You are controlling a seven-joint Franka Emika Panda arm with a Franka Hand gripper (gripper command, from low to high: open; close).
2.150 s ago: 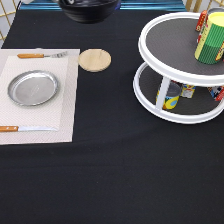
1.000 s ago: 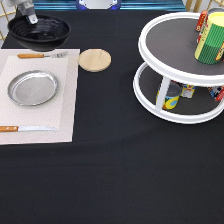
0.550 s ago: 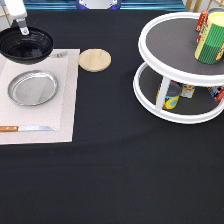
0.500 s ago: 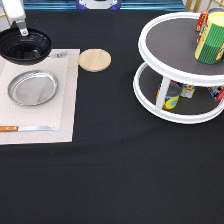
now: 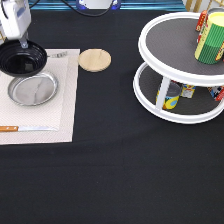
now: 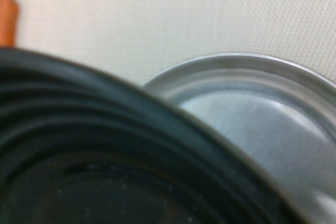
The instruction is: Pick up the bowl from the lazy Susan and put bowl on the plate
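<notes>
Exterior view: the white arm's gripper [image 5: 22, 44] hangs at the top left corner, its 2 fingers pinching the far rim of the round glossy black shallow bowl [image 5: 22, 58]. The bowl sits just below the fingers, off the lazy Susan and over the upper edge of the round shiny silver metal plate [image 5: 33, 89], which it partly overlaps; whether it touches the plate cannot be told. The plate lies on a pale rectangular placemat [image 5: 60, 107] on the black-clothed table [image 5: 115, 170]. On the placemat, well below the fingers, lies a knife with an orange-brown handle [image 5: 27, 129], and just right of the fingers and the bowl the tip of a fork [image 5: 59, 54] shows. A small round wooden coaster [image 5: 95, 59] rests on the table to the right of the fingers, beside the placemat.

Far to the right of the fingers stands the large 2-tier round white lazy Susan [image 5: 172, 65] with dark grey tray surfaces and white posts. Its upper tier carries a green and yellow striped can [image 5: 210, 38] with a red container [image 5: 202, 20] behind it; the lower tier holds a yellow and blue can [image 5: 170, 96] and other small packages.

Wrist view: the bowl's [image 6: 97, 160] ridged black inside fills the near part of the frame, with the silver plate's [image 6: 255, 115] rim and flat centre close past its edge and the placemat's [image 6: 172, 30] woven surface beyond.
</notes>
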